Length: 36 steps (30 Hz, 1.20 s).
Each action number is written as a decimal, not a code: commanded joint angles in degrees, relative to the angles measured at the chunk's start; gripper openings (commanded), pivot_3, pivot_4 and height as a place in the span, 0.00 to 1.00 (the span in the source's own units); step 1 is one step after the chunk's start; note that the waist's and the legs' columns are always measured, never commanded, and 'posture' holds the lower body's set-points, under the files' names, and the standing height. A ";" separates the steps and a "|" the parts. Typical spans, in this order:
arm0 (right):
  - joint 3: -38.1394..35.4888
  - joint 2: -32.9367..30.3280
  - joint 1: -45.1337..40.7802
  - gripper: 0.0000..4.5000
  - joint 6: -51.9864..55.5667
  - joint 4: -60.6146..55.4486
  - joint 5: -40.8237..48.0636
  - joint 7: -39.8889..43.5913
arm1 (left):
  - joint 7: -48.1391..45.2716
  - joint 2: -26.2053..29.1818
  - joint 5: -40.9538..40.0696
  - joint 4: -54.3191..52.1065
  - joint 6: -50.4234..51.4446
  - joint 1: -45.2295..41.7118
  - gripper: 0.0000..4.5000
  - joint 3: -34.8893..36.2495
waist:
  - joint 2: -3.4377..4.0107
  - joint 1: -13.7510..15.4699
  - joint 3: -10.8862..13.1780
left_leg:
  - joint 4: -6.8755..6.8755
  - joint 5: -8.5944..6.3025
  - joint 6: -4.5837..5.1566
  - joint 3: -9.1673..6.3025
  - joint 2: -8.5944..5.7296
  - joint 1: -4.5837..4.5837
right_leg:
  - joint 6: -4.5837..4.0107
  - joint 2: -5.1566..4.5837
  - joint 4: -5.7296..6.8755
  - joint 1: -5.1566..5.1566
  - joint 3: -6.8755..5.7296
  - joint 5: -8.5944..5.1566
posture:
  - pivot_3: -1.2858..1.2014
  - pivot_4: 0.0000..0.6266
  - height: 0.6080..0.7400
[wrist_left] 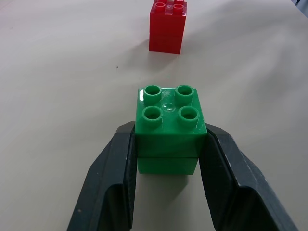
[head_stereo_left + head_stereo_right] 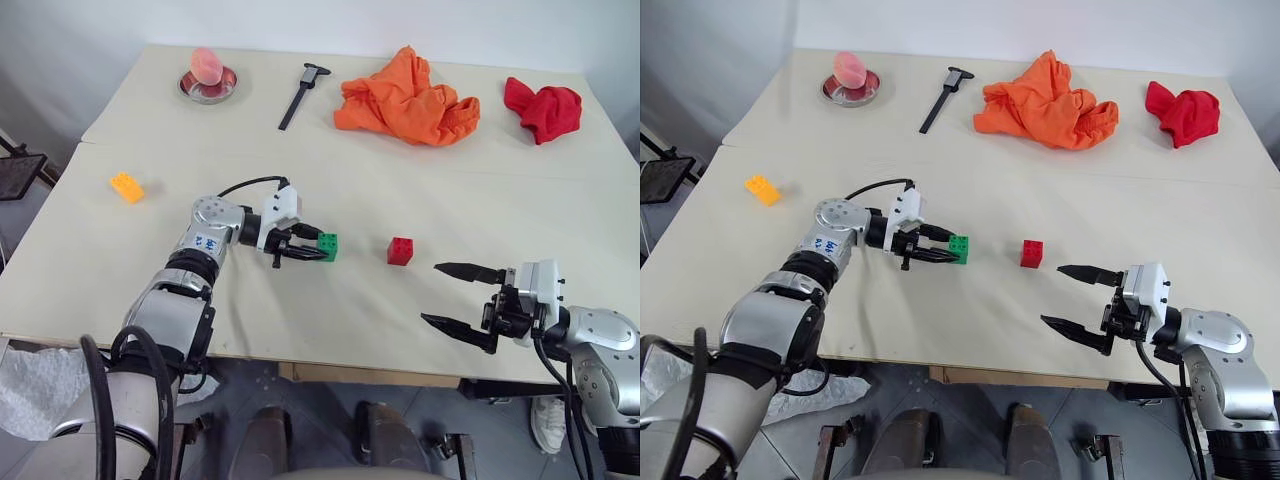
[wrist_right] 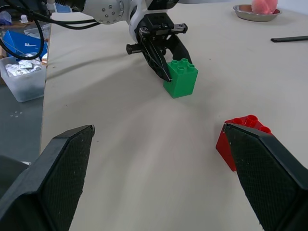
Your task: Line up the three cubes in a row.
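Right gripper (image 2: 458, 296) hangs nearest, over the front edge of the table (image 2: 330, 320), with its two black fingers spread wide apart and nothing between them. It points toward the robot's left, across the tabletop.

Just beyond its upper finger, a short way ahead and to the left of it, the red cube (image 2: 400, 250) sits studs up on the bare table, touching nothing. In the right wrist view this red cube (image 3: 240, 139) shows partly behind one finger but is not between the two.

Further left of the red cube, the left gripper (image 2: 312, 248) lies low over the table, pointing to the robot's right, with its fingers clamped on the green cube (image 2: 328, 246). The left wrist view shows the two finger pads pressed against opposite sides of the green cube (image 1: 167, 130), studs up, with the red cube straight ahead of it and a clear gap of table between them.

Well behind the left gripper's arm, toward the left edge of the table, the yellow cube (image 2: 127, 187) lies by itself, well apart from the other two.

At the far side of the table, from left to right, stand a small metal dish (image 2: 208, 86) with something pink in it, a black caliper (image 2: 302, 94), an orange cloth (image 2: 408, 100) in a heap, and a red cloth (image 2: 543, 108).
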 commanded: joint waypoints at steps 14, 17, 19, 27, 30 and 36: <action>2.25 3.03 -1.36 1.00 0.90 -2.44 0.82 -3.03 | -8.78 6.79 -5.21 -5.79 -3.20 2.65 0.94 9.34 | 0.00 -1.04 0.00 | -0.03 -0.01 0.01 0.03 0.02 0.01 | 0.00 0.01 0.00 -0.04 0.00 0.00 | 0.52 0.24 1.00; 3.14 4.47 -3.96 1.00 2.39 -1.98 1.51 -4.31 | -10.58 11.28 -9.72 -13.85 -0.88 9.18 0.97 13.08 | 0.01 -2.21 0.01 | -0.06 0.00 -0.01 0.13 0.12 0.06 | -0.02 0.02 0.10 -0.11 0.02 -0.01 | 0.52 0.24 1.00; 3.89 5.28 -5.49 1.00 3.08 -1.78 1.89 -4.10 | -8.27 13.90 -13.02 -23.41 3.05 16.80 0.97 15.94 | 0.01 -2.01 0.01 | -0.05 0.01 -0.01 0.12 0.14 0.07 | -0.03 0.01 0.18 -0.13 0.02 -0.02 | 0.52 0.24 1.00; 7.93 9.95 -11.96 1.00 2.20 -0.76 1.26 -3.35 | 18.61 15.36 -22.57 -59.15 15.59 53.75 0.97 36.66 | 0.00 -2.51 0.01 | -0.03 -0.18 0.03 0.10 0.25 0.07 | -0.04 -0.08 0.16 -0.14 0.14 -0.02 | 0.52 0.24 1.00; 9.07 11.36 -13.23 1.00 1.49 -0.71 0.61 -3.25 | 29.20 12.25 -23.20 -63.88 14.96 61.95 0.97 43.76 | -0.03 -1.45 -0.01 | -0.01 -0.20 0.05 0.09 0.24 0.10 | -0.06 -0.10 0.15 -0.09 0.09 -0.01 | 0.52 0.24 1.00; 10.71 12.34 -14.56 1.00 1.12 -1.70 0.40 -2.99 | 43.35 5.11 -27.30 -71.33 15.96 70.95 0.97 51.73 | -0.12 -1.50 -0.06 | -0.01 -0.28 0.07 0.10 0.19 0.15 | -0.07 -0.19 0.11 -0.05 0.07 0.00 | 0.52 0.24 1.00</action>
